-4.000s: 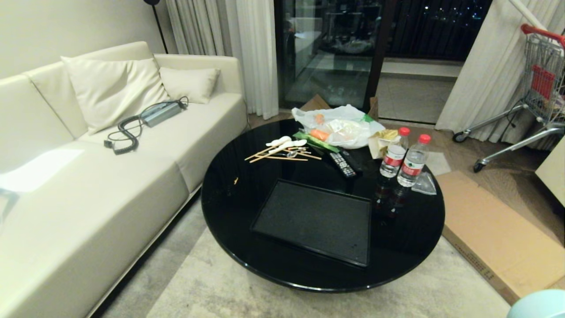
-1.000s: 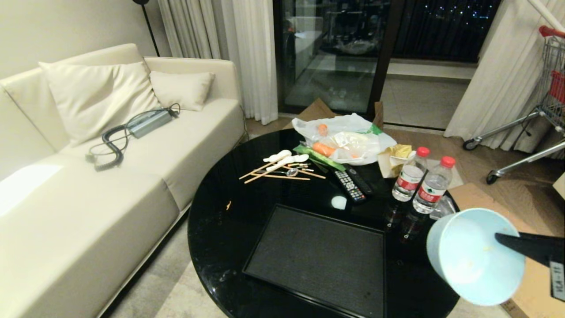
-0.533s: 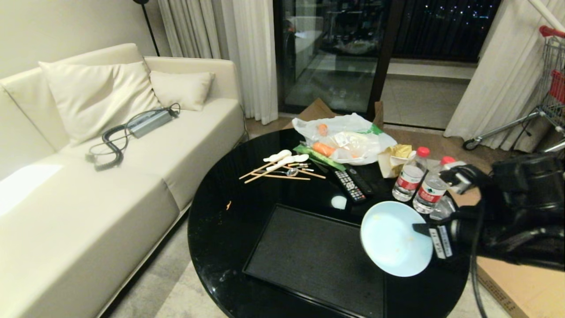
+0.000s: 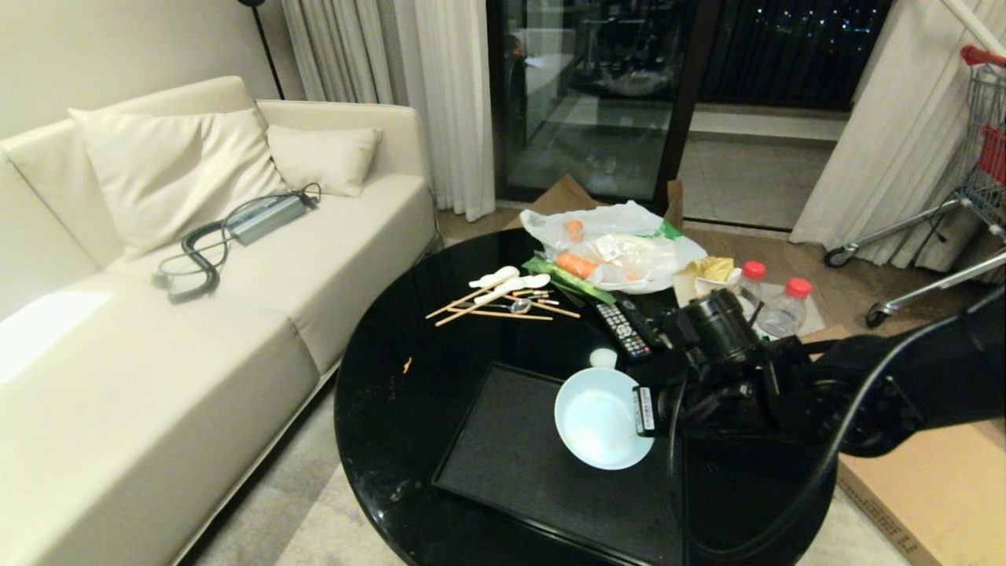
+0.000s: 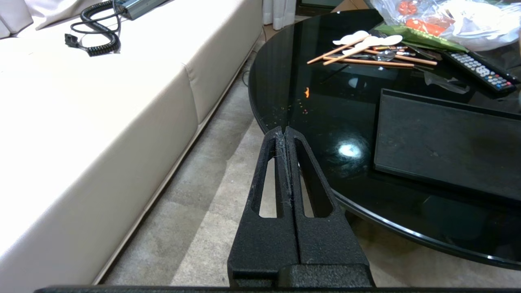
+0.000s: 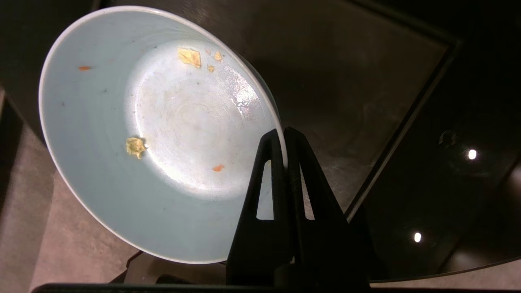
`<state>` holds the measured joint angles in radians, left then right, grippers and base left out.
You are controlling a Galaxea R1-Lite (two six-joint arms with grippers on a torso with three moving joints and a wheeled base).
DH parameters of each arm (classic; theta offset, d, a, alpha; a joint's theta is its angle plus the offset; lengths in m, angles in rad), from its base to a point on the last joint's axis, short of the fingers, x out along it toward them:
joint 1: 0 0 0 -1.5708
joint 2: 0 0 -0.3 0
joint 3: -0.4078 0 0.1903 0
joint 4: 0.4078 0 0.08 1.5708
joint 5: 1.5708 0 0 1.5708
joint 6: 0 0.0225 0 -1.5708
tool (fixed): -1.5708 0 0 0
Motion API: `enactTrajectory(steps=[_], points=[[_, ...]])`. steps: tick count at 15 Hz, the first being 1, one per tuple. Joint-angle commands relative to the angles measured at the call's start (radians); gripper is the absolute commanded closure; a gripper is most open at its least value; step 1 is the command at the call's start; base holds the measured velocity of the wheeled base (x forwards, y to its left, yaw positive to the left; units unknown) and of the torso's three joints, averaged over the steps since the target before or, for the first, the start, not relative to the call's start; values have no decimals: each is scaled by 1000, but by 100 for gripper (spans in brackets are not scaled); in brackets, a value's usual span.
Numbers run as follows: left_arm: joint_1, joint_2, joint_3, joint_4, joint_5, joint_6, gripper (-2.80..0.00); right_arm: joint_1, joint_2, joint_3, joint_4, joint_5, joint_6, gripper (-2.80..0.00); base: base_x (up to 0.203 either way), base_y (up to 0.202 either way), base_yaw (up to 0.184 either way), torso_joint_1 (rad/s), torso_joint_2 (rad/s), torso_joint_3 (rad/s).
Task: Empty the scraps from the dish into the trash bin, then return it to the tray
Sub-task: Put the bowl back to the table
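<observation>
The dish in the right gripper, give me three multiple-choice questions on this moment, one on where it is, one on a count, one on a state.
1. Where is the dish?
A. over the tray
B. on the sofa
C. beside the chopsticks

2. How many red-capped water bottles stand on the table?
A. one
B. two
C. four

3. How is the right gripper?
A. wide open
B. shut on the dish's rim
C. out of view

Answers:
1 A, the head view shows it above the tray's right part.
2 B, two red caps show behind the right arm.
3 B, the right wrist view shows its fingers pinching the rim.
</observation>
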<state>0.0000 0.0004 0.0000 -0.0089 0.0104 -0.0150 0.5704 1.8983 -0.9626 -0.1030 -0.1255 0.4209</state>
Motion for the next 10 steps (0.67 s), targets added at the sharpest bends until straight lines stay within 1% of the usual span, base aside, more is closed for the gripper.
enactTrajectory(steps=[1, 2, 5, 7, 10], points=[[0, 0, 0, 0, 0, 0, 0, 3, 107, -19, 5, -8, 53, 0, 0, 0, 0, 0, 0, 0], [0, 0, 0, 0, 0, 0, 0, 3, 128, -34, 9, -10, 96, 0, 0, 0, 0, 0, 0, 0], [0, 0, 0, 0, 0, 0, 0, -1, 198, -103, 33, -12, 169, 0, 0, 0, 0, 0, 0, 0], [0, 0, 0, 0, 0, 0, 0, -3, 236, -146, 41, -13, 197, 0, 0, 0, 0, 0, 0, 0], [0, 0, 0, 0, 0, 0, 0, -4, 290, -165, 32, -11, 203, 0, 0, 0, 0, 0, 0, 0]])
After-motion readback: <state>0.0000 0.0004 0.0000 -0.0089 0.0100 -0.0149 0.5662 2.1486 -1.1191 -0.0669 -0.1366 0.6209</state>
